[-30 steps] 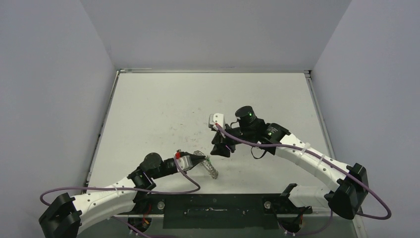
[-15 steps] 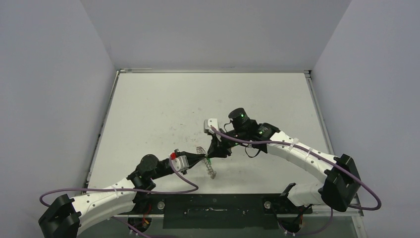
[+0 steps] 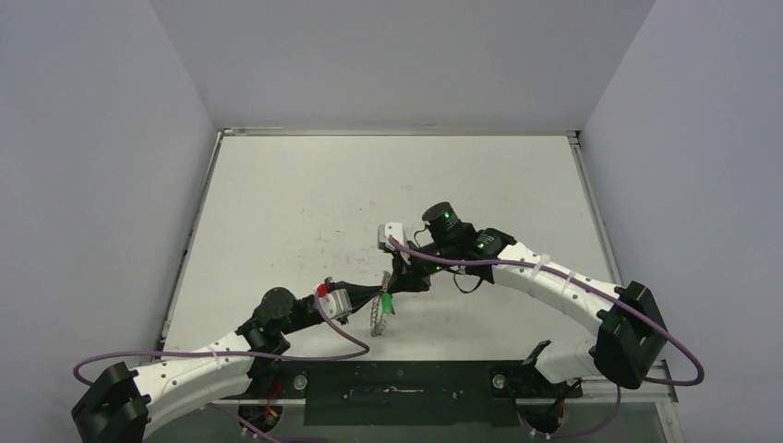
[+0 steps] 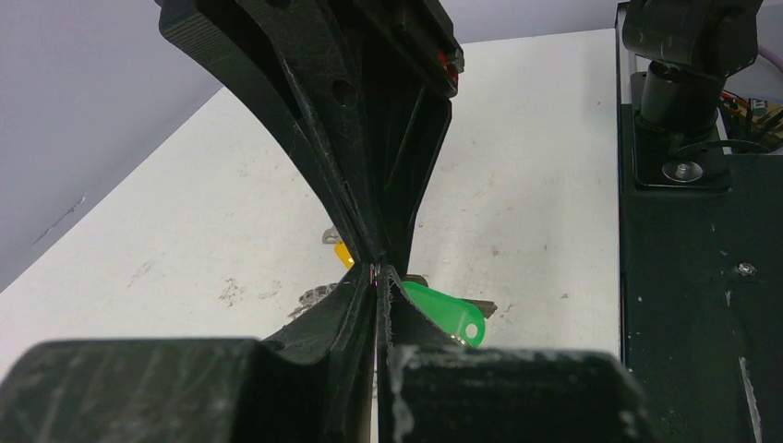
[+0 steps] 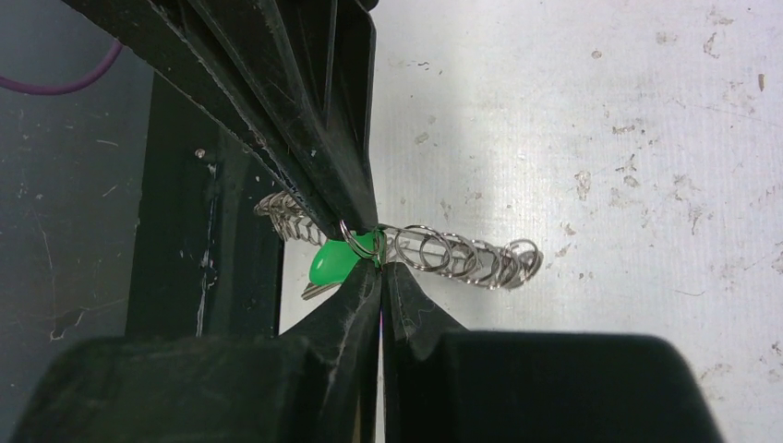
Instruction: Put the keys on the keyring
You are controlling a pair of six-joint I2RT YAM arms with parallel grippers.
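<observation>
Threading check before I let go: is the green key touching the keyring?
Touching. Right wrist view: one keyring loop sits on the head of the green key, no gap.

Fingers (image 4: 332, 138) hide most of the yellow key (image 4: 343, 253) — blade included.

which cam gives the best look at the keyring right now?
Right wrist: the keyring sits edge-on just past the jaws, its wire loops distinct. Left wrist shows only a sliver of loops behind the jaws. Top external shows it tiny, no loop detail.
</observation>
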